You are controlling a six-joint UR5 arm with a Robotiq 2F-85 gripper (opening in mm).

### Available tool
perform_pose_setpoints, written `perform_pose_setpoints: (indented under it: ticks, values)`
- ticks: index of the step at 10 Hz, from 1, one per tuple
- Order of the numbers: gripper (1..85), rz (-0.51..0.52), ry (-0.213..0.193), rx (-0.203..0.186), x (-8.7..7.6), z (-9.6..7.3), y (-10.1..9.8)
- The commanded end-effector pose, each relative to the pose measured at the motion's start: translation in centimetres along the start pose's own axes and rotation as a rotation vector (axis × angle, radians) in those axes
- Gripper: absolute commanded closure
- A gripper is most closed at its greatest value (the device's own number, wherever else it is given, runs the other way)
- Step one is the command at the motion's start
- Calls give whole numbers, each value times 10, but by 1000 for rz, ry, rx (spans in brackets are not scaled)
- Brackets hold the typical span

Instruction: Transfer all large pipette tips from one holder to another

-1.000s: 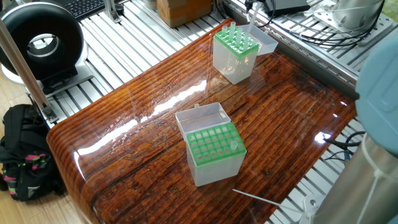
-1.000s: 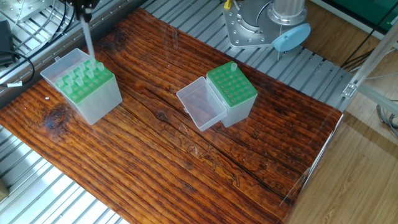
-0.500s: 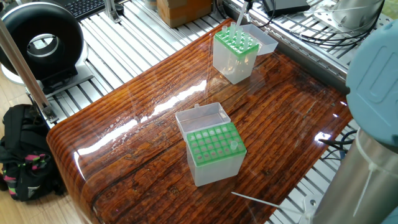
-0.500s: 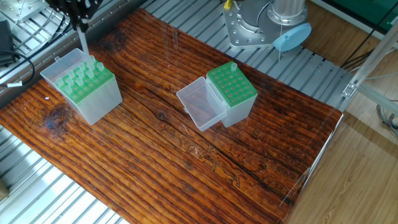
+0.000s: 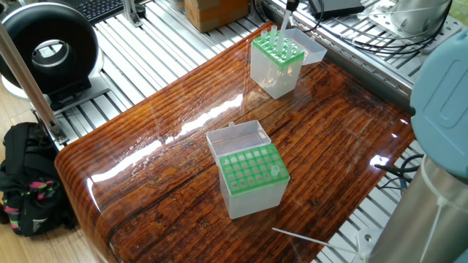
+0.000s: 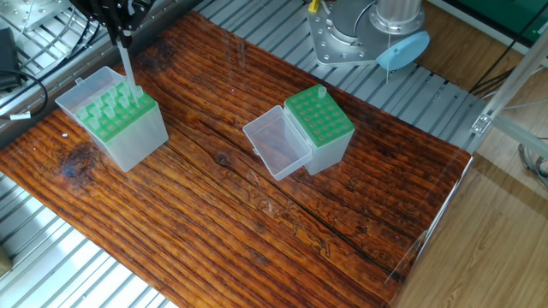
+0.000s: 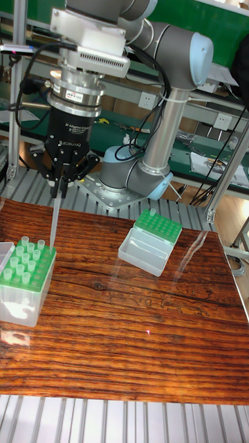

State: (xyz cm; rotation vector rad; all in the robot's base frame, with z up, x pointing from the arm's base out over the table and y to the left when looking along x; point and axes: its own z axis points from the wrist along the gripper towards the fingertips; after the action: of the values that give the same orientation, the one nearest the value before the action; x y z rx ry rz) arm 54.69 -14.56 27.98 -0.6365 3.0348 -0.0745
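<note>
A slim, whitish see-through pipette tip hangs upright, narrow end down, over the green-topped holder at the table's edge. The gripper seems clamped on its top end.

Wooden table, glossy, on an aluminium slatted frame. Black round device at upper left, black backpack at lower left, cardboard box at top centre.
</note>
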Motion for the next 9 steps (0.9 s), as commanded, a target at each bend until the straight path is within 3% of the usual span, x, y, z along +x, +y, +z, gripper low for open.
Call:
perform_pose_setpoints:
  ticks: [1, 9]
  values:
    - [847, -9, -6, -5, 2, 2, -2]
    - [847, -13, 5, -21, 6, 6, -1]
